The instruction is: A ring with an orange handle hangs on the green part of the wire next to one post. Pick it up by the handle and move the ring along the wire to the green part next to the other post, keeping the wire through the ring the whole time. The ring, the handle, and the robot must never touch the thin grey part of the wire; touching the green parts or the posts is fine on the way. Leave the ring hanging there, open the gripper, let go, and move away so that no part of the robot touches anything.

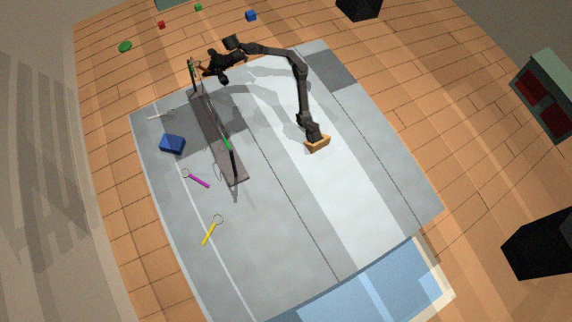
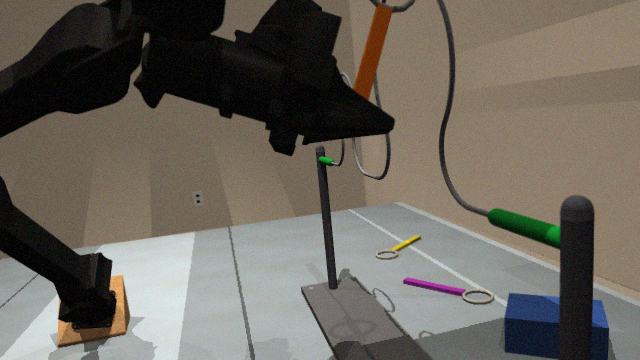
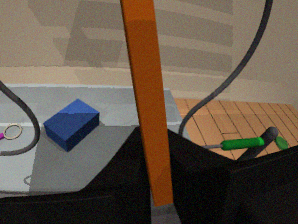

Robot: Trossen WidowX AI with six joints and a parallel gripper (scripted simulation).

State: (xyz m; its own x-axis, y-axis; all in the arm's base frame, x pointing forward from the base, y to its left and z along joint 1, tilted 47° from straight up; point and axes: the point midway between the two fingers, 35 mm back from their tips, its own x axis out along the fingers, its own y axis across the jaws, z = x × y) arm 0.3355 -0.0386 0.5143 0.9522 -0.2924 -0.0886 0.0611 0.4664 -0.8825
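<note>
My gripper [image 1: 207, 72] [image 3: 148, 132] is shut on the lower end of the orange handle [image 1: 203, 69] [image 2: 374, 50] [image 3: 147, 85], which slants upward. The ring [image 2: 402, 10] at its top is cut by the upper edge in the exterior view and out of the wrist view. Whether the wire [image 2: 452, 65] [image 3: 261, 35] passes through it is hidden there; in the top view it is too small to tell. The ring is high, between the posts. One green part [image 2: 522, 225] [image 3: 242, 144] is beside the near post [image 2: 576, 280]; the other green part [image 1: 227, 143] [image 2: 326, 160] is beside the far post [image 1: 233, 165] [image 2: 327, 225].
The wire bends in tall loops; one loop shows at the left in the wrist view. Below are the dark base [image 1: 219, 148], a blue block [image 1: 172, 144] [image 2: 532, 325] [image 3: 70, 127], and loose rings with a magenta handle [image 1: 198, 181] [image 2: 435, 286], a yellow handle [image 1: 208, 234] and a pale handle [image 1: 157, 116].
</note>
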